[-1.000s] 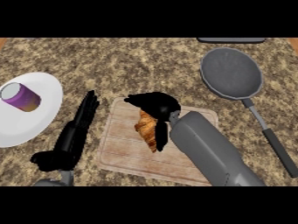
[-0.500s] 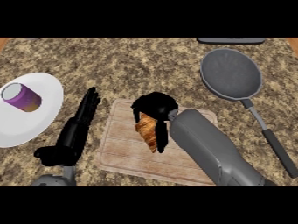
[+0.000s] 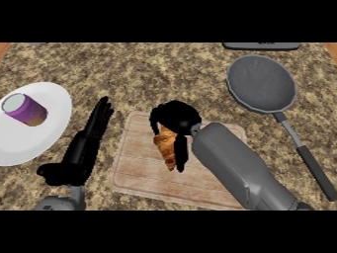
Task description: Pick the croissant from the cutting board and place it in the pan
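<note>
Right hand is over the croissant, as it was a moment ago, fingers now curling round it mid cutting board (grasp closing, lift to pan pending); left hand rests straight-fingered off board's left edge.

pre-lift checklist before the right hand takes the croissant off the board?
1. Right hand over the croissant: ok, fingers curled down around its upper end.
2. Grasp closed on both sides: cannot tell, the hand hides the contact.
3. Croissant on the cutting board: ok, it lies on the wood, not lifted.
4. Pan free to receive: ok, nothing shows inside it; its handle points toward the lower right.
5. Path from board to pan: ok, only bare counter between them.
6. Left hand out of the way: ok, open, fingers straight, resting left of the board beside the plate holding a purple cup.
</note>
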Motion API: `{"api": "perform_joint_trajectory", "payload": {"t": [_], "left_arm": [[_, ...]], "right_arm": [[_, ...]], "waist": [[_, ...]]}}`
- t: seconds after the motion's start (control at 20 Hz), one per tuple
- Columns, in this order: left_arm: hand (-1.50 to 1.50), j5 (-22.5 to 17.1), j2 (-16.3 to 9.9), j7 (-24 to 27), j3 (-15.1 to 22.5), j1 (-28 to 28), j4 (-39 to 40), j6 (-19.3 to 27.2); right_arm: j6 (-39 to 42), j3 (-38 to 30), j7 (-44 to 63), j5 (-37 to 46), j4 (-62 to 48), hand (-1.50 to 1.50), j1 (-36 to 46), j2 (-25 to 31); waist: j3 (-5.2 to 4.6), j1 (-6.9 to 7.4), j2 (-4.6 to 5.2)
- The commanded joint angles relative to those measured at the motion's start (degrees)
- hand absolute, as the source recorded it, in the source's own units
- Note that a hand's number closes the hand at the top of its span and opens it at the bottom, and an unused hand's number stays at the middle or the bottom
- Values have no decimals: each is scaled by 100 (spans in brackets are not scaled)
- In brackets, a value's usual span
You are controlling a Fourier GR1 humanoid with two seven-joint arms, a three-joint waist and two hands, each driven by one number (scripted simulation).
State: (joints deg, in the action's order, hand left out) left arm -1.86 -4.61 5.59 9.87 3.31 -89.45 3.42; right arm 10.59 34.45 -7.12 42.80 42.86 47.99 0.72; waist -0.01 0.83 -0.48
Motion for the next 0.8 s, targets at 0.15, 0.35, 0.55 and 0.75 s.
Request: {"api": "perform_joint_trajectory", "payload": {"t": [0.15,0.35,0.55,0.75], "left_arm": [[0,3,-41,94,-68,-188,64,1],[0,-114,-105,-74,-67,-284,-157,-115],[0,-19,-22,-49,-83,-178,-98,24],[0,8,15,35,-35,-321,17,4]], "right_arm": [[-1071,-548,2634,-216,275,150,-389,-68],[-1802,-486,4105,-46,922,150,-257,-70],[-2635,50,5085,895,1603,150,-305,-71],[-2596,54,6119,1145,2779,150,-3,-71]], "waist": [[-5,-97,-12],[-3,-64,-42],[-3,-175,-39],[-2,-188,-33]]}}
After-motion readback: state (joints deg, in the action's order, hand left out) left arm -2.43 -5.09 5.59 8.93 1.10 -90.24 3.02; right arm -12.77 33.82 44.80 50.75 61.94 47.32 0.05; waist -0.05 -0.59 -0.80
